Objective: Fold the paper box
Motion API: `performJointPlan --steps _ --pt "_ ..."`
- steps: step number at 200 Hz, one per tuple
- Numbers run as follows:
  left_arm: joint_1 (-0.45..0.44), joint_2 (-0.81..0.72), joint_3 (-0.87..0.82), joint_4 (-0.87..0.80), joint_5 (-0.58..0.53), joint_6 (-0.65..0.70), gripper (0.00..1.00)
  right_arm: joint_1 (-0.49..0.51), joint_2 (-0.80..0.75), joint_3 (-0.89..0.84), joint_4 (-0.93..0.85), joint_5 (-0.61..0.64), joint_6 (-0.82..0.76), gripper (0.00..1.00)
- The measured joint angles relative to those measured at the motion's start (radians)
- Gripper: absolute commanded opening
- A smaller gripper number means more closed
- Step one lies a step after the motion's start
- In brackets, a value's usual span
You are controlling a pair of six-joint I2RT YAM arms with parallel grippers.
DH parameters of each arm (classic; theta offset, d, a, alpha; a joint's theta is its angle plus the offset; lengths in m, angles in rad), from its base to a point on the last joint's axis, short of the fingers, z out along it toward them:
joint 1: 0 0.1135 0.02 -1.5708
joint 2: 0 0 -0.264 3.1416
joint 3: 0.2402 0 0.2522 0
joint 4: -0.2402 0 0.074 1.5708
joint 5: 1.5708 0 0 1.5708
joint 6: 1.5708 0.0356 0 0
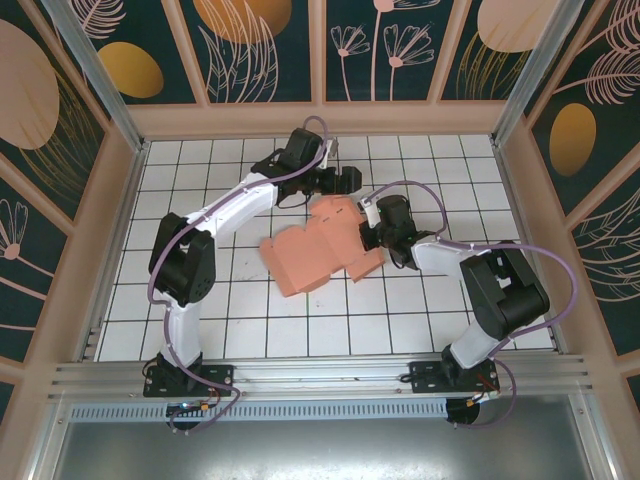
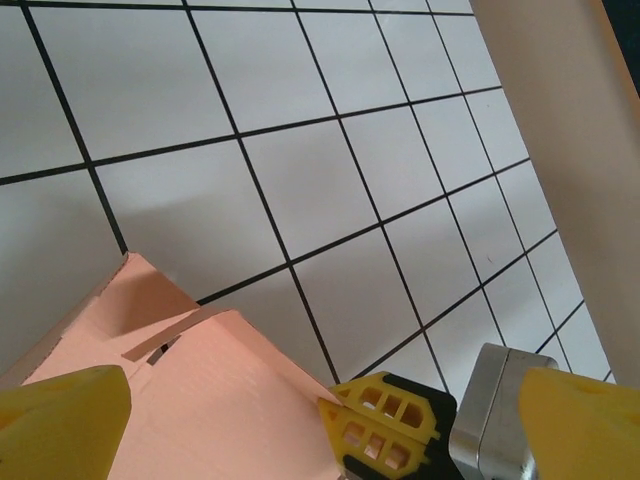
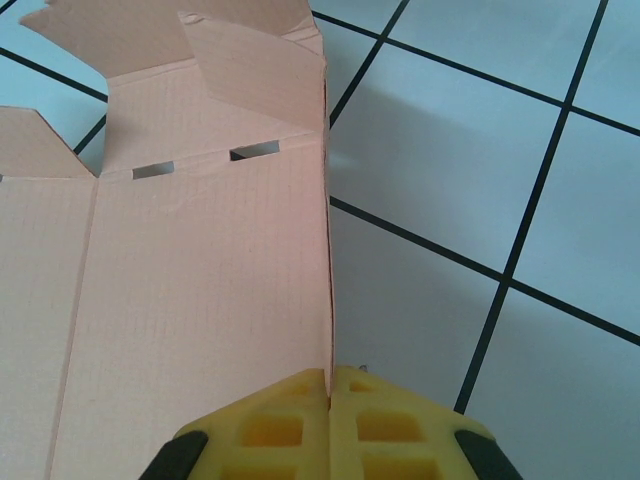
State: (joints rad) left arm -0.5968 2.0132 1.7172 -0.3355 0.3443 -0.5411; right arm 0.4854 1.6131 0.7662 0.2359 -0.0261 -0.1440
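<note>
Top external: paper box (image 1: pixel 318 252) lies partly unfolded, flaps spread, mid white tiled table (image 1: pixel 200 200). Left gripper (image 1: pixel 348 181) just past box's far edge; left wrist view: yellow fingers (image 2: pixel 62 425) wide apart, holding nothing, pink card beneath them. Right gripper (image 1: pixel 370 232) at box's right edge; right wrist view: pads (image 3: pixel 290 425) pressed together, pinching card edge. Two slots (image 3: pixel 254 151) along box's crease.
</note>
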Motion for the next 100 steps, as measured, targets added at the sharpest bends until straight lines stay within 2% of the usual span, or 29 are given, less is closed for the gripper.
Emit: performJointPlan --steps 13,60,100 --pt "0.0 0.0 -0.022 0.003 0.013 -0.003 0.88 0.0 0.0 0.0 0.0 0.0 0.0 0.0" --pt "0.0 0.029 -0.049 -0.001 0.019 -0.001 0.88 0.0 0.0 0.0 0.0 0.0 0.0 0.0" --pt "0.002 0.13 0.043 -0.047 0.013 0.021 0.97 -0.004 0.0 0.0 -0.008 0.008 0.001 0.0"
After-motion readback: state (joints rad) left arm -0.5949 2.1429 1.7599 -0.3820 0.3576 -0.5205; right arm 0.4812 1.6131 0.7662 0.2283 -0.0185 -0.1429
